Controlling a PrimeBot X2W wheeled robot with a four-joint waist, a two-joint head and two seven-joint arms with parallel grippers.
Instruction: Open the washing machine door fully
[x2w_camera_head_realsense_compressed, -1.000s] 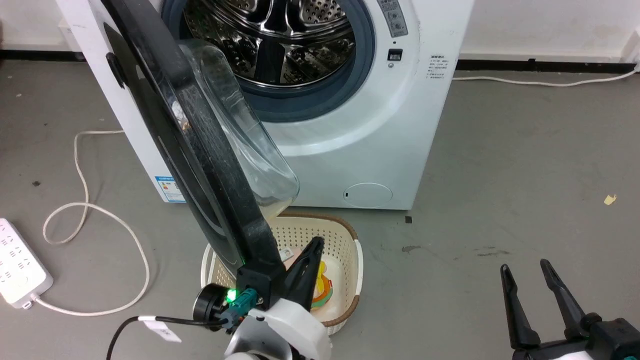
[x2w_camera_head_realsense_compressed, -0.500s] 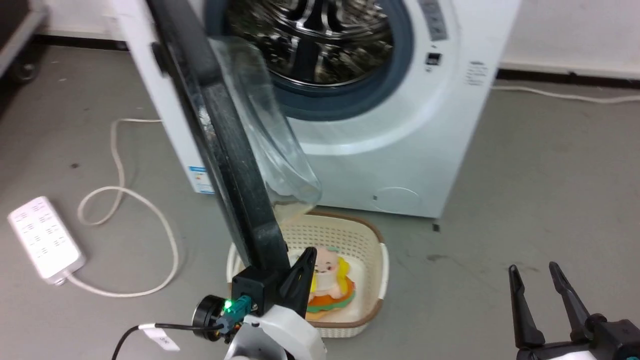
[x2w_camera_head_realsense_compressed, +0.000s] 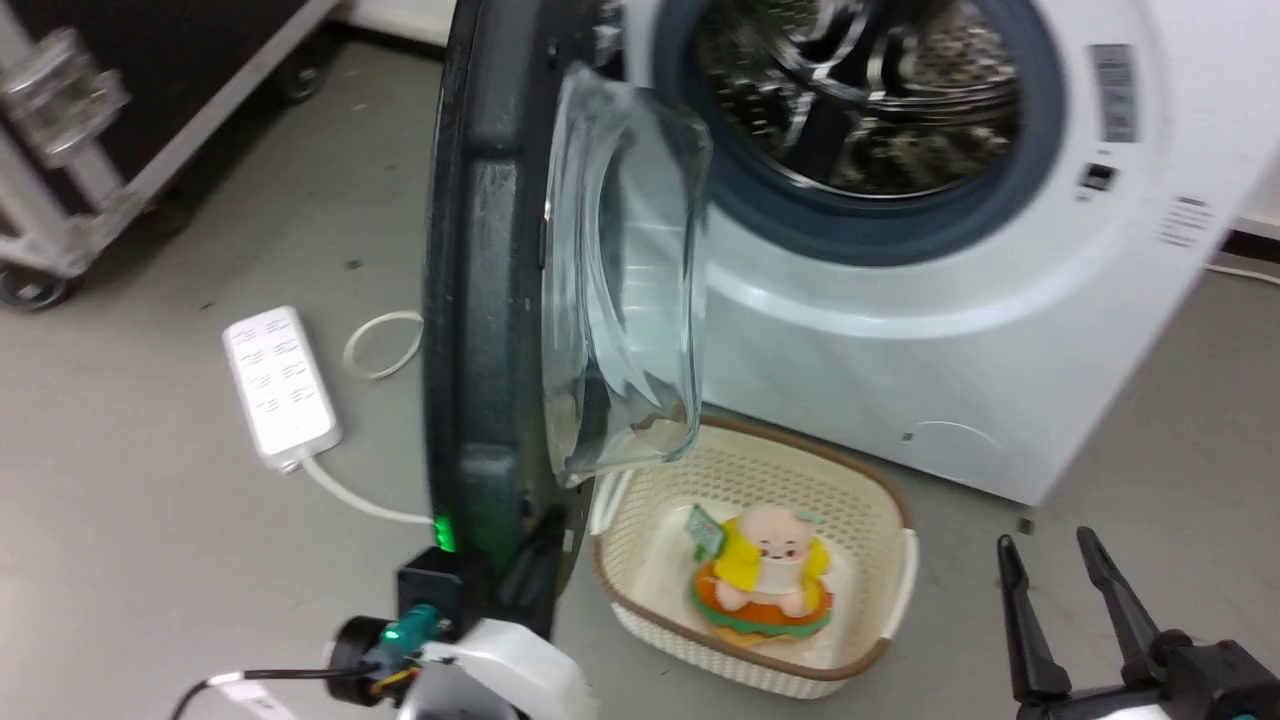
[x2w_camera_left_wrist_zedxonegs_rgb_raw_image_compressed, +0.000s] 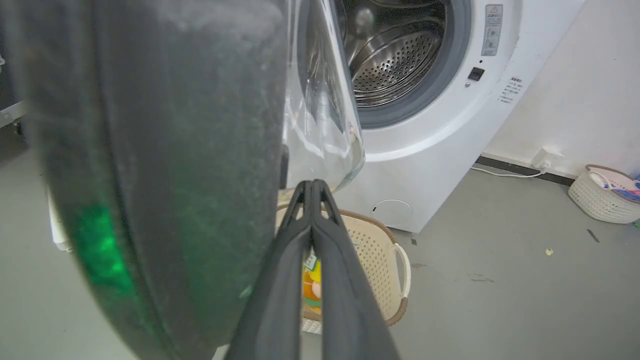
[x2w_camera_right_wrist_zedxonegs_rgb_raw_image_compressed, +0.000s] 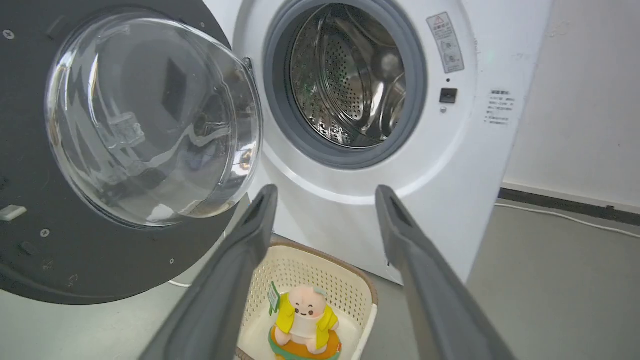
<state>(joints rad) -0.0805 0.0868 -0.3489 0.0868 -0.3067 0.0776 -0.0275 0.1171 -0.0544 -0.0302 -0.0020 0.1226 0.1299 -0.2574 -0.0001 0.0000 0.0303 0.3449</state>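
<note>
In the upper middle of the head view, the washing machine door (x2w_camera_head_realsense_compressed: 480, 300) stands open and nearly edge-on, its black rim running from the top edge down to the lower left, and its clear glass bowl (x2w_camera_head_realsense_compressed: 620, 280) bulges to the right. To its right, filling the upper right of the frame, is the white washing machine (x2w_camera_head_realsense_compressed: 950, 350), with its steel drum (x2w_camera_head_realsense_compressed: 860, 100) uncovered inside the blue-grey ring.

In the left wrist view the left end effector (x2w_camera_left_wrist_zedxonegs_rgb_raw_image_compressed: 312, 187) is clenched, its two dark fingers pressed together with nothing between them. It lies just beside the lower rim of the door, on the glass side; I cannot tell whether it touches the rim. The right end effector (x2w_camera_head_realsense_compressed: 1044, 537) sits at the lower right of the head view, released and empty, well apart from the door.

On the grey floor (x2w_camera_head_realsense_compressed: 150, 550) below the door's glass is a cream basket (x2w_camera_head_realsense_compressed: 880, 500) with a plush toy (x2w_camera_head_realsense_compressed: 765, 580) inside. A white power strip (x2w_camera_head_realsense_compressed: 280, 380) lies at the left of the frame.
</note>
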